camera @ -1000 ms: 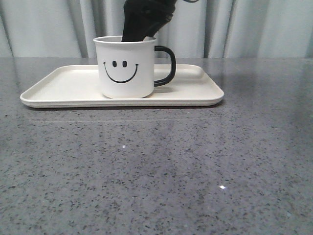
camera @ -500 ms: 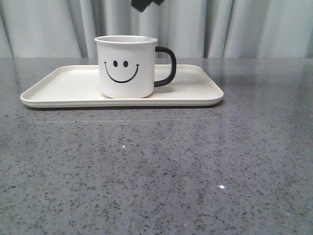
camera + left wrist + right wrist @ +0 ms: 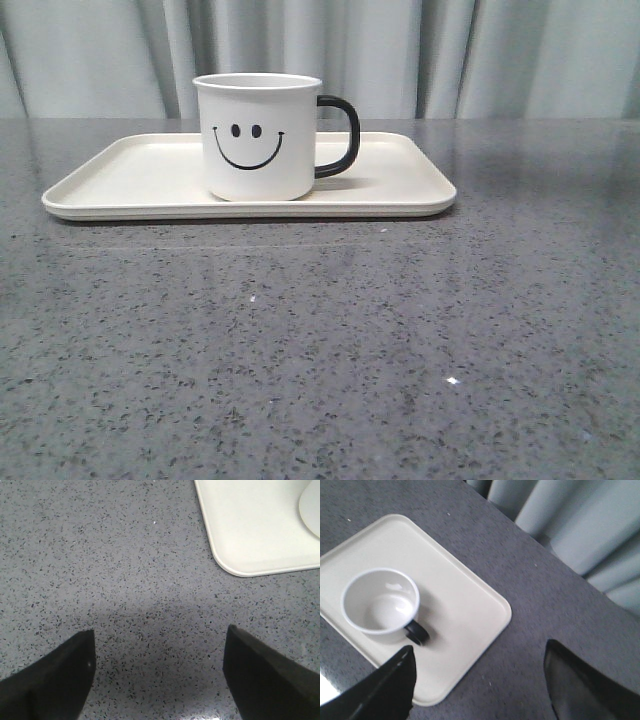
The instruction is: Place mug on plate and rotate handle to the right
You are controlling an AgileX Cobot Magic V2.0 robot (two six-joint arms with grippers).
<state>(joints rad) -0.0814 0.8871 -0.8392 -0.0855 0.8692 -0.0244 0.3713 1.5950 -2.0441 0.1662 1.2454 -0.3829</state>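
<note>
Mug [image 3: 257, 137]: white, smiley face toward the front camera, standing upright on the plate [image 3: 140, 170], left of the plate's middle. Handle [image 3: 340, 136]: black loop, pointing to the right in the front view. Plate: cream, rectangular, long axis running left to right across the grey speckled table [image 3: 320, 340]. Left gripper [image 3: 159, 672]: fingers spread wide, holding nothing, above bare table beside a plate corner. Right gripper [image 3: 479, 677]: fingers spread wide, empty, raised well above mug and plate. Curtain [image 3: 500, 55] behind.
</note>
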